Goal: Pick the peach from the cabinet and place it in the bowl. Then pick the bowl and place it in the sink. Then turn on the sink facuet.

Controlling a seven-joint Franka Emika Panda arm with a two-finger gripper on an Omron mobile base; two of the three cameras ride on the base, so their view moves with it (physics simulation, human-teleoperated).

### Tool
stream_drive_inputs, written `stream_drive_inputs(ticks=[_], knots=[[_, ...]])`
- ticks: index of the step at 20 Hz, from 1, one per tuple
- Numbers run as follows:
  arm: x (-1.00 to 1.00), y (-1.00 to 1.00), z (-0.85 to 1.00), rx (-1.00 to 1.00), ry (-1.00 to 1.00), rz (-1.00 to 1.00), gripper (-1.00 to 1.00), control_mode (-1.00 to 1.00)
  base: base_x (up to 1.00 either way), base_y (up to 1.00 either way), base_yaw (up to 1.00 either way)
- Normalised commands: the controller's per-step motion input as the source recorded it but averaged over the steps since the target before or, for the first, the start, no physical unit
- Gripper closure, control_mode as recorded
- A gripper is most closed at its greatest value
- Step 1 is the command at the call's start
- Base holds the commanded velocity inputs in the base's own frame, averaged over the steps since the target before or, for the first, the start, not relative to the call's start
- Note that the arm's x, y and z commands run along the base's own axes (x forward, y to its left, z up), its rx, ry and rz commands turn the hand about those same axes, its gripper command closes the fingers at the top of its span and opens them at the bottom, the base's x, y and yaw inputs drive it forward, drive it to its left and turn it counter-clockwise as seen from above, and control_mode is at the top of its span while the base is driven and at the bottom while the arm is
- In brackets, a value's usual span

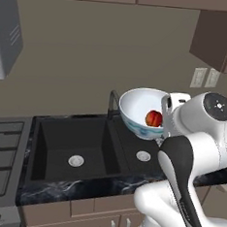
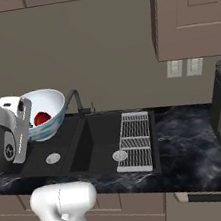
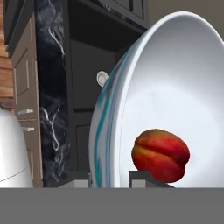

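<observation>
1. The two-finger gripper [image 3: 117, 178] is clamped on the rim of the round white blue-tinted bowl [image 1: 141, 110], held tilted above the sink's right part.
2. The small orange-red peach [image 1: 154, 118] sits inside — step two is in hand.
3. Next: lower the bowl level into the wide black basin [image 1: 73, 146].
4. The gripper is visible in both base views — the faucet is half-covered.
</observation>
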Motion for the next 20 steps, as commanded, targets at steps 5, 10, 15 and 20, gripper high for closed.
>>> stream_drive_inputs(ticks=[5, 10, 15, 20], knots=[[-0.02, 0.00, 0.00, 0.00, 0.00, 0.00, 1.00, -1.00, 0.00, -0.01, 0.00], [-0.24, 0.37, -0.01, 0.00, 0.00, 0.00, 1.00, -1.00, 0.00, 0.00, 0.00], [-0.20, 0.92, -0.07, 0.01, 0.07, 0.00, 1.00, -1.00, 0.00, 0.00, 0.00], [0.10, 0.94, -0.30, 0.05, 0.23, -0.03, 1.00, -1.00, 0.00, 0.00, 0.00]])
